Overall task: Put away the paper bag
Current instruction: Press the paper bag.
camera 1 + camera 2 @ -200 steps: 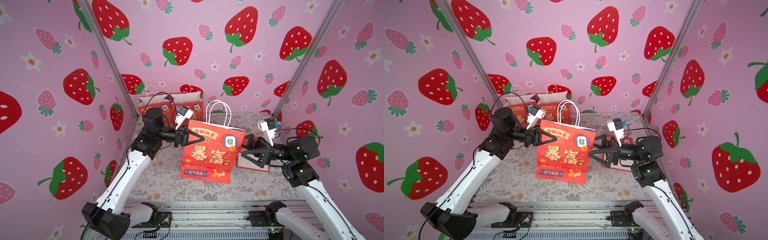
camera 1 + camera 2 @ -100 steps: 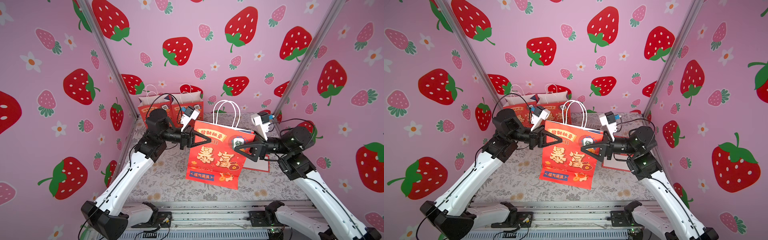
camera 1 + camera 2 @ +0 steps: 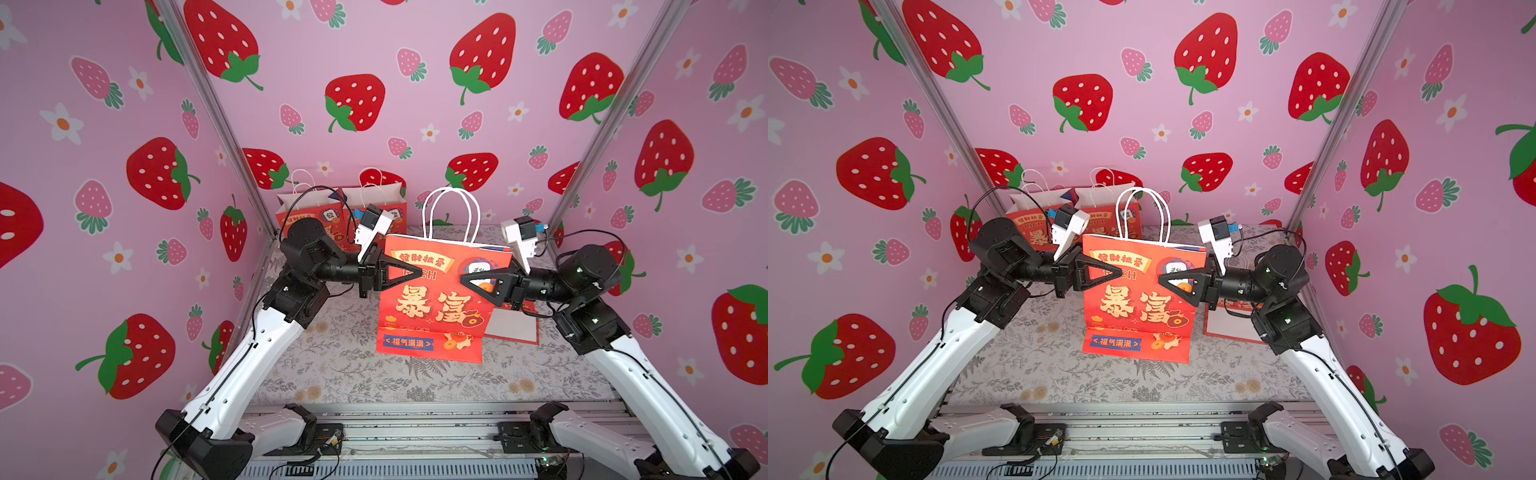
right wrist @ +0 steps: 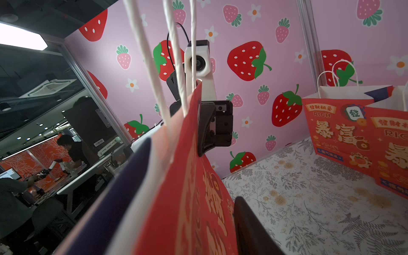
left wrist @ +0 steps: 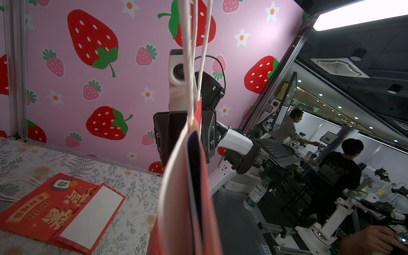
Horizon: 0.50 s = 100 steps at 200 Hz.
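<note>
The red paper bag (image 3: pixel 432 307) (image 3: pixel 1133 307) with white cord handles hangs upright and flattened above the middle of the table, its bottom edge well above the cloth. My left gripper (image 3: pixel 419 272) (image 3: pixel 1120 272) is shut on the bag's upper left edge. My right gripper (image 3: pixel 462 279) (image 3: pixel 1160 279) straddles the upper right edge. In the right wrist view one dark finger (image 4: pixel 249 227) lies against the bag's (image 4: pixel 176 187) printed face, and the bag hides the other finger. The bag (image 5: pixel 183 198) fills the left wrist view's centre and hides my left jaws there.
Two like red bags (image 3: pixel 307 212) (image 3: pixel 374 203) stand open at the back left corner. Another red bag (image 3: pixel 515 328) (image 5: pixel 55 212) lies flat on the flowered cloth (image 3: pixel 332 365) under my right arm. Strawberry walls and metal posts close in three sides.
The bag, held by my left gripper, has swung right and come upright. My right gripper has moved in over the bag's right edge and its jaws have narrowed.
</note>
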### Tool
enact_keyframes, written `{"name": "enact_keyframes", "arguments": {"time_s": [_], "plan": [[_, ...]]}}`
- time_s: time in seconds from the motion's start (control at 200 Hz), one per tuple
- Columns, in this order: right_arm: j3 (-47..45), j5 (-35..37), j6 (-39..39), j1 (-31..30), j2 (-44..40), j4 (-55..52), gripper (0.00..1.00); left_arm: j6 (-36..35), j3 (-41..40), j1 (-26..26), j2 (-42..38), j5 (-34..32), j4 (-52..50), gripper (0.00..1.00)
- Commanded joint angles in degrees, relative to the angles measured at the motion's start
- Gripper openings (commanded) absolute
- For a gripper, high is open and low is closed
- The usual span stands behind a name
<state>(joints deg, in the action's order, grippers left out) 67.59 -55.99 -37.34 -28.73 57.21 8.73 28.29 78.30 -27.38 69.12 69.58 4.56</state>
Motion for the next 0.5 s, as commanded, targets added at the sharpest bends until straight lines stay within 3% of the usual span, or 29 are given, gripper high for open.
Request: {"name": "enact_keyframes", "arguments": {"time_s": [0.0, 0.175, 0.395, 0.46, 0.495], "plan": [[2.3, 0.9, 1.8, -0.3, 0.0, -1.2, 0.44, -1.9, -1.2, -0.7, -1.0, 0.1, 1.4, 0.00], [2.5, 1.1, 2.5, -0.6, -0.1, -1.5, 0.41, -3.7, -2.0, -0.8, -1.3, -0.2, -1.3, 0.00], [2.7, 2.4, 2.9, -0.9, 1.0, -2.9, 0.10, -3.4, -2.7, -0.7, -2.0, -3.1, -1.4, 0.00], [2.7, 3.9, 3.3, -0.7, 0.9, -4.2, 0.00, -5.2, -2.1, -0.4, -2.5, -6.4, -5.4, 0.04], [2.7, 4.2, 3.2, -0.3, 1.2, -4.4, 0.00, -7.5, -1.3, -0.2, -3.1, -9.8, -10.3, 0.13]]}}
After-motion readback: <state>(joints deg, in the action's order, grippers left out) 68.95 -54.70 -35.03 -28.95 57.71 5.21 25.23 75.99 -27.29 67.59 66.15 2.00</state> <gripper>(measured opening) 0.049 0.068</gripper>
